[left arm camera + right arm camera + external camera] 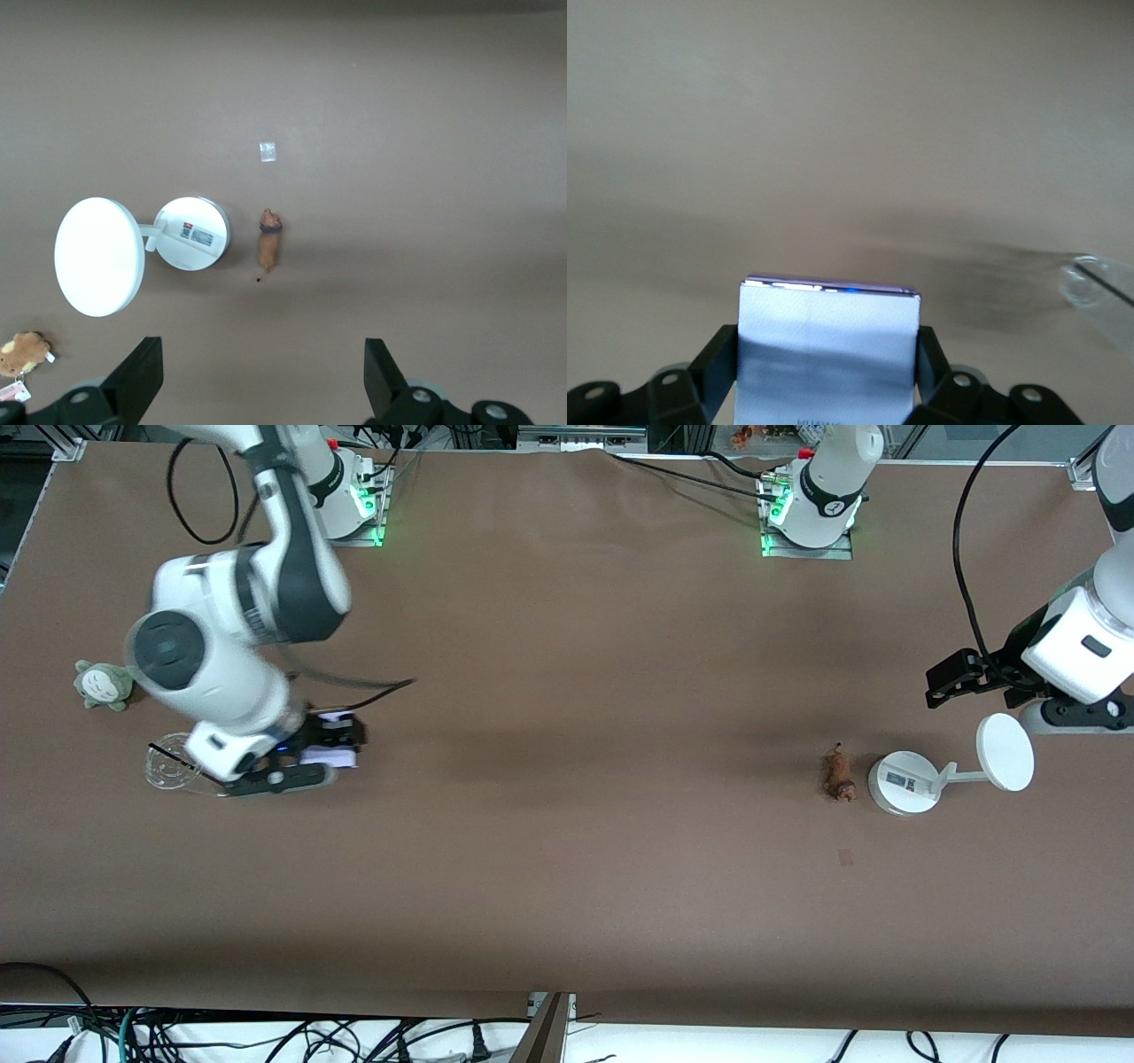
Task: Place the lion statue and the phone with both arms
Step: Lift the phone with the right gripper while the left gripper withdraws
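My right gripper (330, 737) is shut on the phone (331, 758), a pale lavender slab, and holds it well above the table near the right arm's end. In the right wrist view the phone (824, 336) fills the space between the fingers (718, 354). The lion statue (838, 777), tiny and reddish-brown, lies on the table beside a white round stand (902, 783). It also shows in the left wrist view (269, 241). My left gripper (950, 679) is open and empty in the air, over the table near the stand; the left wrist view (263, 359) shows bare table between its fingers.
The stand's disc (1005, 751) reaches toward the left arm's end. A clear cup lies beside the right gripper. A grey-green plush (104, 685) sits near it. A tan plush (22, 352) lies by the stand's disc. A small tape square (845, 856) marks the table.
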Available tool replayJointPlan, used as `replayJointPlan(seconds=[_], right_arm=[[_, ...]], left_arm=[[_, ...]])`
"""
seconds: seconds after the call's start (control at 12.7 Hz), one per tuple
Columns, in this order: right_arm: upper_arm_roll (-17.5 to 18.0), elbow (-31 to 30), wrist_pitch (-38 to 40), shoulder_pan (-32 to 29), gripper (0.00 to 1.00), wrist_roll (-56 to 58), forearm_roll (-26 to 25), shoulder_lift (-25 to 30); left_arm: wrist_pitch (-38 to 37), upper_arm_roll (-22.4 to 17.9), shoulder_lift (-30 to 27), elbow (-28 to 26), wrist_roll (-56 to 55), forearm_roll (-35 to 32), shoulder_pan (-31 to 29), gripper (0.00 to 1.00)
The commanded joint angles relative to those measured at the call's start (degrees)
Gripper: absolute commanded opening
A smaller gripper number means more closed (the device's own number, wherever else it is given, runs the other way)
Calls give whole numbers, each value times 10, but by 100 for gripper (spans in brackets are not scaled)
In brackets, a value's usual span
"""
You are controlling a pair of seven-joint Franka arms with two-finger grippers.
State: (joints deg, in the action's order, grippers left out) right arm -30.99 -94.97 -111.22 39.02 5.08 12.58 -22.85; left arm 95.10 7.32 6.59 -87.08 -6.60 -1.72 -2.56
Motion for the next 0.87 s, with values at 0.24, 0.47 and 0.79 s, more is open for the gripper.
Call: replayJointPlan(seconds=[0.24, 0.47, 0.79], right_arm=[[-2, -84, -127, -78, 9, 190, 88, -46], [0, -99, -194, -80, 9, 216, 112, -91], [15, -117, -286, -80, 9, 221, 112, -133]], left_arm=[[14, -25, -79, -102, 22, 7, 26, 100], [9, -26, -76, -93, 29, 8, 26, 100], [-2, -26, -70, -84, 40, 8, 22, 100]])
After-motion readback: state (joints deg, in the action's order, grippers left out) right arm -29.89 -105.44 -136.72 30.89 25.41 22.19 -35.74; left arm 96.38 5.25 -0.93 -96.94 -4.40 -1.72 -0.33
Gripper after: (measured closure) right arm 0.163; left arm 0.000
